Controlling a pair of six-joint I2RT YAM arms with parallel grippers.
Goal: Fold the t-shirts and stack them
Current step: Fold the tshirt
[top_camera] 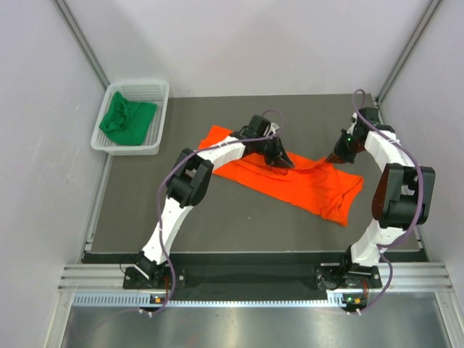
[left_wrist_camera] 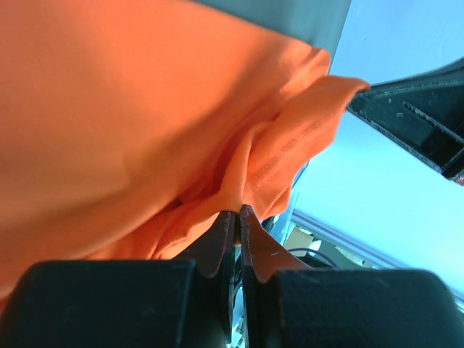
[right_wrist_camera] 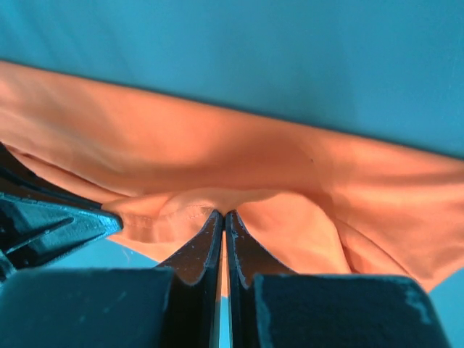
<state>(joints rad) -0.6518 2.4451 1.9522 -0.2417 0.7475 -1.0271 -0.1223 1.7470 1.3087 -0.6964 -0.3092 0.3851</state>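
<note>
Top external: orange t-shirt (top_camera: pixel 304 185) lies spread on the dark table (top_camera: pixel 217 225), running diagonally from upper L to lower R, roughly mid-table. Its far edge is bunched btwn the two arms. Left gripper (top_camera: pixel 286 163) sits at that far edge near the shirt's middle; right gripper (top_camera: pixel 335 157) is at the same edge further R, the two near each other. Jaw state is too small to read from this view. Green t-shirt (top_camera: pixel 127 119) is crumpled inside the white mesh basket (top_camera: pixel 127 148) at the table's far L corner, well apart from the orange one.

Left wrist: left gripper (left_wrist_camera: pixel 238 212) has its jaws pinched nearly together w/ a fold of orange t-shirt (left_wrist_camera: pixel 109 109) caught btwn the tips. Cloth fills most of the frame and hangs off the pinch in a ridge. Right gripper (left_wrist_camera: pixel 413 123) shows as a dark shape at upper R, touching the same ridge of cloth.

Right wrist: right gripper (right_wrist_camera: pixel 223 214) has its jaws narrow, tips clamped on a hemmed edge of the orange t-shirt (right_wrist_camera: pixel 290 159). Cloth stretches across the frame. Left gripper (right_wrist_camera: pixel 43 225) is a dark shape at L, at the same edge.
</note>
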